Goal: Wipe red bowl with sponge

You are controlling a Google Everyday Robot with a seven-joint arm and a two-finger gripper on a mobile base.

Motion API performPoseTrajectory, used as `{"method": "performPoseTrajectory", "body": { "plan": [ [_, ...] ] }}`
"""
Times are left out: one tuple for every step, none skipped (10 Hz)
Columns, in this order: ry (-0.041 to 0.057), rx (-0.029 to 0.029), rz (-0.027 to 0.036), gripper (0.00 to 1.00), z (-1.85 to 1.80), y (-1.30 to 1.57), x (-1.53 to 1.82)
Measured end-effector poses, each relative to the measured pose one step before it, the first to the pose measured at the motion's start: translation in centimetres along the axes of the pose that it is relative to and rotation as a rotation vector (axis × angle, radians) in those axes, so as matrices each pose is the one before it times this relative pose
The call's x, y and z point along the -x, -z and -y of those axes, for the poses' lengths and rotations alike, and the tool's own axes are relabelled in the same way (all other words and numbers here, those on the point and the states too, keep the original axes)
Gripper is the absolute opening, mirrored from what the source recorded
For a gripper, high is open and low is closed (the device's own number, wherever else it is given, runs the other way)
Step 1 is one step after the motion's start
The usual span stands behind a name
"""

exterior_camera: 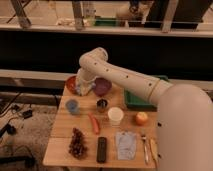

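1. My pincer (83, 90) hung at the far left of the desk (60, 145), just right of the red bowl (71, 84) and left of the purple bowl (102, 86).
2. Whether it was spread, pressed together or pinching the sponge, I could not tell, and I could not make out the sponge anywhere.
3. The red bowl sat at the desk's far-left edge, partly covered by my arm.
4. To wipe well, I judged I should press lightly, sweep inside the rim in small circles, and avoid shoving the bowl off the edge or bumping the purple bowl.
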Motion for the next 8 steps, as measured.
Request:
{"method": "performPoseTrajectory", "body": {
  "plan": [
    [0.00014,0.00034,0.00048,0.09,-0.008,-0.01,0.03],
    [-0.00137,0.00043,0.00009,0.09,-0.038,-0.024,0.031],
    [-0.00682,-0.00416,-0.00418,0.09,0.082,0.144,0.083],
    [-0.01171,-0.00708,-0.02016,0.09,-0.035,0.398,-0.354],
    [-0.01271,-0.00837,-0.02285,0.09,-0.14,0.536,-1.049],
    [-0.01026,-0.00926,-0.026,0.09,-0.258,0.634,-1.562],
    [-0.01084,-0.00776,-0.01668,0.09,-0.28,0.549,-1.439],
    [-0.00178,-0.00978,-0.02194,0.09,0.069,0.336,-1.421]
  ]
}}
